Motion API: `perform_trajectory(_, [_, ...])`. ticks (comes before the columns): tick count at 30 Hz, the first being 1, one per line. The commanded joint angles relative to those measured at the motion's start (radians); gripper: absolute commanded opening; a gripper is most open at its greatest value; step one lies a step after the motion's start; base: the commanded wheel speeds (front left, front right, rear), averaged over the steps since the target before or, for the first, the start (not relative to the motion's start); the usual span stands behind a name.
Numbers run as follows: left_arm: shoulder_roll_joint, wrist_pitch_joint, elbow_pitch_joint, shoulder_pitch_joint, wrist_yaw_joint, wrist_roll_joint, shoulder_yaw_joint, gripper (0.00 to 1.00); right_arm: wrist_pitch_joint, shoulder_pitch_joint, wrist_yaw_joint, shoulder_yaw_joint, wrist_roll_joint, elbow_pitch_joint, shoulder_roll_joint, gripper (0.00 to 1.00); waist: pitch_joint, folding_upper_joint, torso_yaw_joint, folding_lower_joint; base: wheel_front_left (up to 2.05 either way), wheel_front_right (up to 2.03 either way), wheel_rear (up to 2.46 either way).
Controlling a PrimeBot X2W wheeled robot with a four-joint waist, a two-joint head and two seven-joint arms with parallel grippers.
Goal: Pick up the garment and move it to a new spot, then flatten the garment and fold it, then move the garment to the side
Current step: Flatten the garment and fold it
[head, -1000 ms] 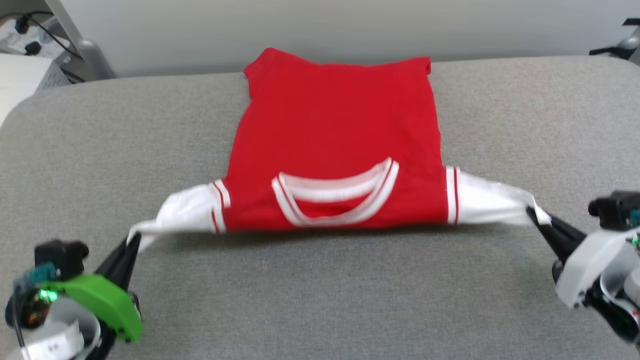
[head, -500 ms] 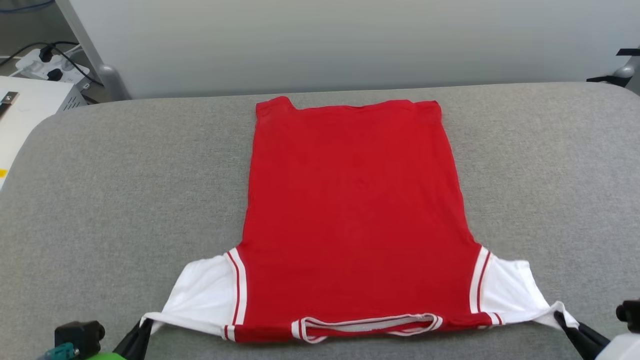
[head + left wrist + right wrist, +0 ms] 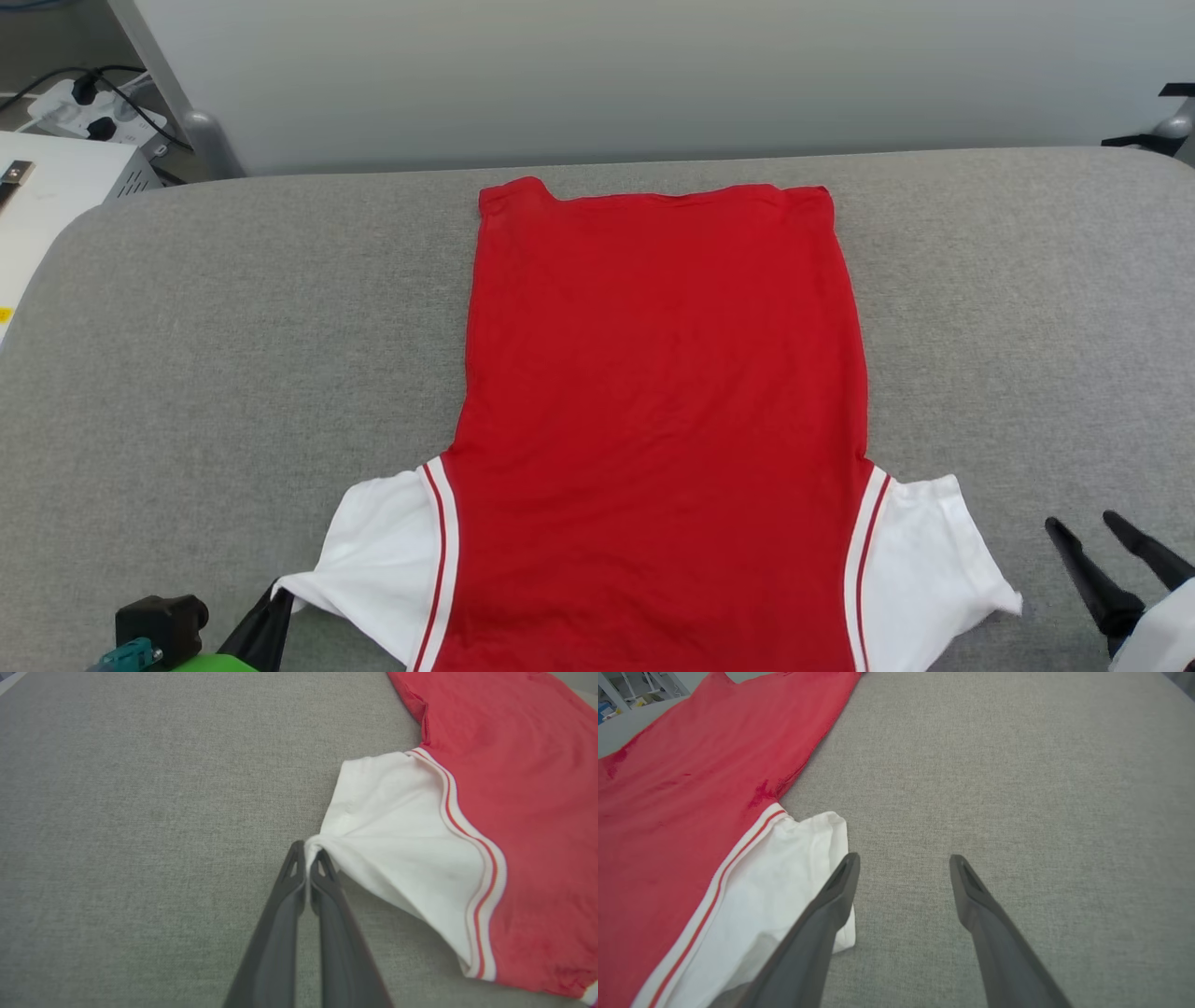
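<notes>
Pinching red jersey-style T-shirt (image 3: 653, 392) w/ white short sleeves & red-white striped trim by corner of its L-side sleeve (image 3: 397, 826) w/ left gripper (image 3: 307, 851), long dark fingers pressed together on cloth. Fingers of right gripper (image 3: 903, 863) spread wide, gripping nothing, just beside R-side sleeve (image 3: 784, 882). Shirt spread flat on grey fabric-covered surface (image 3: 233, 327), plain red side up, hem at far end, sleeves near robot.

Garment (image 3: 663, 401): red T-shirt, plain side up, spread flat on grey surface (image 3: 233, 327).
Hem at far end, sleeve end near. White sleeves with red-and-white striped trim splay outward. Left sleeve (image 3: 387, 826) tip bunched to a point, pinched between fingers (image 3: 290, 879) of left gripper (image 3: 308, 851). Right sleeve (image 3: 784, 891) lies loose, corner slightly curled.
</notes>
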Motion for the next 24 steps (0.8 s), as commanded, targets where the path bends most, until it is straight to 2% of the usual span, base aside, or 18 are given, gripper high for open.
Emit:
perform_trajectory(1, [-0.007,-0.006,-0.003,0.006,-0.004,0.014,0.012,0.0,-0.008,0.01,-0.002,-0.035,-0.015,-0.023,-0.005,1.0,-0.002,-0.0001,0.0,0.0001,0.0,0.0,0.0])
perform_trajectory(8, [-0.023,-0.006,-0.069,0.019,0.014,0.063,0.042,0.0,0.017,-0.014,-0.002,-0.234,-0.093,-0.189,-0.027,1.0,0.003,-0.0001,0.02,0.0001,0.0,0.0,0.0])
perform_trajectory(15, [-0.032,-0.004,-0.165,-0.021,0.04,0.112,0.029,0.0,0.195,-0.196,-0.002,-0.413,-0.184,-0.351,-0.024,1.0,0.085,-0.0001,0.08,0.0001,0.0,0.0,0.0])
perform_trajectory(19, [-0.045,-0.003,-0.213,-0.063,0.053,0.14,0.018,0.0,0.318,-0.363,-0.002,-0.441,-0.222,-0.36,-0.006,1.0,0.155,-0.0001,0.123,0.0001,0.0,0.0,0.0])
perform_trajectory(24, [-0.072,-0.004,-0.254,-0.119,0.06,0.174,0.01,0.0,0.478,-0.596,-0.002,-0.395,-0.27,-0.269,0.011,1.0,0.248,-0.0001,0.172,0.0001,0.0,0.0,0.0])
